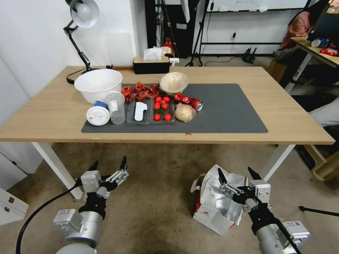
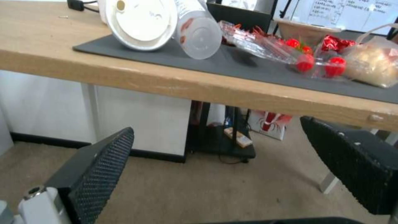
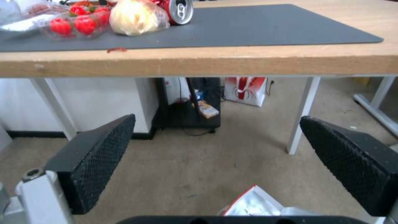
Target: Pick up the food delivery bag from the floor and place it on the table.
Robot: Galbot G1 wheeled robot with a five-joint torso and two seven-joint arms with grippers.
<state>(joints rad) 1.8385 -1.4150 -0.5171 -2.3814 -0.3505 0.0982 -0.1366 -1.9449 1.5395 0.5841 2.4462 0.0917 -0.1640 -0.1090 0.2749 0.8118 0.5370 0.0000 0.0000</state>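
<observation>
Food delivery bag [image 1: 215,204] on the floor [image 1: 159,197] before the table [image 1: 282,116], right of centre, seemingly slumped

Right gripper [image 3: 215,165]: fingers spread wide, hovering above the floor [image 3: 232,161] before the table [image 3: 207,63]. Bag [image 3: 255,205]: on the floor below the gripper. Mat [image 3: 248,28]: near the table's front edge, carrying tomatoes [image 3: 72,23], can [image 3: 179,11].

White mixing bowl [image 1: 98,84] at 10 o'clock; beige bowl [image 1: 173,83] at 12; crushed red can [image 1: 188,101] centre; cherry-tomato tray [image 1: 162,110] beside bagged bun [image 1: 184,113].
</observation>
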